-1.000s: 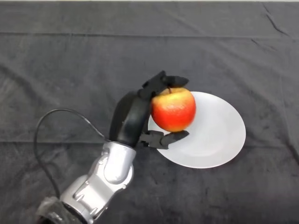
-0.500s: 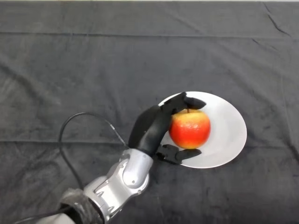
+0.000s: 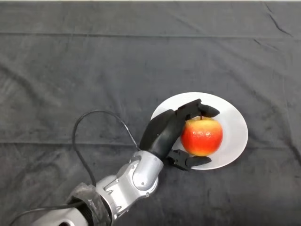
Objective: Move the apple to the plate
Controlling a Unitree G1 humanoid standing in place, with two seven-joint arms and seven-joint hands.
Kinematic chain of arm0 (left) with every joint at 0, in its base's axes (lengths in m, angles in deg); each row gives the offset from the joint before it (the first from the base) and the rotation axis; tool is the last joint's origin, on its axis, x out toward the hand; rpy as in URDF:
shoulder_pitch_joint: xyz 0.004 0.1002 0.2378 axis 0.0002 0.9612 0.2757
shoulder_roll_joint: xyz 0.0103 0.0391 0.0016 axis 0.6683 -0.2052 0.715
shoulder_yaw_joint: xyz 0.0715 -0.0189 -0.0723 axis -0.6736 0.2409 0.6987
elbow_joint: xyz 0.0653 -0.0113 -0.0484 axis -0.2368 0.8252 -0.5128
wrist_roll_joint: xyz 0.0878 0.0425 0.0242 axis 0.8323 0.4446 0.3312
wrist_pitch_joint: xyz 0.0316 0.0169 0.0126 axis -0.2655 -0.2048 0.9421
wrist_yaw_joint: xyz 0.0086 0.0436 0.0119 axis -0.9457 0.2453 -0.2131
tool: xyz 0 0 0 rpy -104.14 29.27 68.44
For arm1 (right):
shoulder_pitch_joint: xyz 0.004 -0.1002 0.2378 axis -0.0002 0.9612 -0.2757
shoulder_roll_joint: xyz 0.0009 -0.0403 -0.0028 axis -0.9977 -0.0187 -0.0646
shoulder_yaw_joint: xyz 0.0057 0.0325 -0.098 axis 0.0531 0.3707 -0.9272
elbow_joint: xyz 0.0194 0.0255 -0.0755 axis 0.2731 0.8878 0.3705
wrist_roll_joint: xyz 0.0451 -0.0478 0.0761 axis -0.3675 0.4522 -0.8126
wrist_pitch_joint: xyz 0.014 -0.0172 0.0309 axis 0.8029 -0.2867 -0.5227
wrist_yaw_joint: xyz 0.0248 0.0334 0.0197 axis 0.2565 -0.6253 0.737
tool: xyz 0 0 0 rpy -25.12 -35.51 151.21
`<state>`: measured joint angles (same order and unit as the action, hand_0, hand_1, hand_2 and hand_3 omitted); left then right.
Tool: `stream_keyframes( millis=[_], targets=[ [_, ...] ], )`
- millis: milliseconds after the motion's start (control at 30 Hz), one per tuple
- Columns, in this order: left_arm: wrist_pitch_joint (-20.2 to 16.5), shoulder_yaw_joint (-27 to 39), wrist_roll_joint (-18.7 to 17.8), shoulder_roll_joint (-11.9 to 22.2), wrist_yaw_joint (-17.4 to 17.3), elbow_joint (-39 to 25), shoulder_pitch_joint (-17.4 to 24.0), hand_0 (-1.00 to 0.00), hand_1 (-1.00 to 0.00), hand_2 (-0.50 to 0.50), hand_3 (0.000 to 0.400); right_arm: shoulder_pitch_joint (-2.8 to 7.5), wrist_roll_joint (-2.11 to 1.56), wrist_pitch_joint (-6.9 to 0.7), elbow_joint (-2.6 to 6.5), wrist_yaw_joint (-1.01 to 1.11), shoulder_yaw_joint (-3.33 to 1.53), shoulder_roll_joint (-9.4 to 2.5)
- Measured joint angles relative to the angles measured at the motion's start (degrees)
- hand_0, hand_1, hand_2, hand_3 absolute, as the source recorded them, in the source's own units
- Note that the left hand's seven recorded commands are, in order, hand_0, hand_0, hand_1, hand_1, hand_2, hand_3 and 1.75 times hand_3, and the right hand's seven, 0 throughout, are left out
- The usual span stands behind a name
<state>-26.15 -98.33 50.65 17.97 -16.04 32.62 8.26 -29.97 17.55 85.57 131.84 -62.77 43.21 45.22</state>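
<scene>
A dark grey wrinkled cloth [image 3: 94, 70] is covering the table under and all around the hand. A round white plate [image 3: 235, 123] is lying beneath the hand's fingers and stretching away to its right. The black left hand [image 3: 164, 133] is curling round a red and yellow apple [image 3: 202, 136], fingers [image 3: 197, 108] over the top and thumb [image 3: 190, 161] below, holding it over the plate's middle.
</scene>
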Motion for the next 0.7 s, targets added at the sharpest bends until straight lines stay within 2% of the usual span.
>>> stream_keyframes(
  millis=[67, 100, 133, 167, 200, 233, 533, 700],
  targets=[
    [0.1, -1.0, -0.2, 0.0, 0.1, 0.0, -0.2, -1.00, -1.00, 0.00, 0.400, 0.00, 0.00, 0.00, 0.00, 0.00, 0.00, 0.00],
    [0.2, -1.5, -0.2, 0.0, 0.1, 0.0, -0.2, -1.00, -0.96, -0.02, 0.400, 0.00, 0.00, 0.00, 0.00, 0.00, 0.00, 0.00],
    [0.2, -1.6, -0.3, -0.1, 0.1, 0.0, -0.2, -1.00, -0.86, -0.07, 0.400, 0.00, 0.00, 0.00, 0.00, 0.00, 0.00, 0.00],
    [0.3, -1.6, -0.4, -0.1, 0.1, 0.1, -0.2, -0.40, -0.12, -0.14, 0.158, 0.00, 0.00, 0.00, 0.00, 0.00, 0.00, 0.00],
    [0.3, -1.6, -0.6, -0.1, 0.1, 0.1, -0.2, -0.19, 0.00, -0.09, 0.075, 0.00, 0.00, 0.00, 0.00, 0.00, 0.00, 0.00],
    [0.3, -1.6, -0.8, -0.1, 0.1, 0.2, -0.2, 0.00, 0.00, 0.00, 0.000, 0.00, 0.00, 0.00, 0.00, 0.00, 0.00, 0.00],
    [0.1, -1.6, -1.3, 0.1, 1.9, 0.1, -0.9, 0.00, 0.00, 0.00, 0.000, 0.00, 0.00, 0.00, 0.00, 0.00, 0.00, 0.00],
    [-2.3, -1.6, -1.0, 1.9, 2.8, -4.0, -1.1, 0.00, 0.00, 0.00, 0.000, 0.00, 0.00, 0.00, 0.00, 0.00, 0.01, 0.00]
  ],
)
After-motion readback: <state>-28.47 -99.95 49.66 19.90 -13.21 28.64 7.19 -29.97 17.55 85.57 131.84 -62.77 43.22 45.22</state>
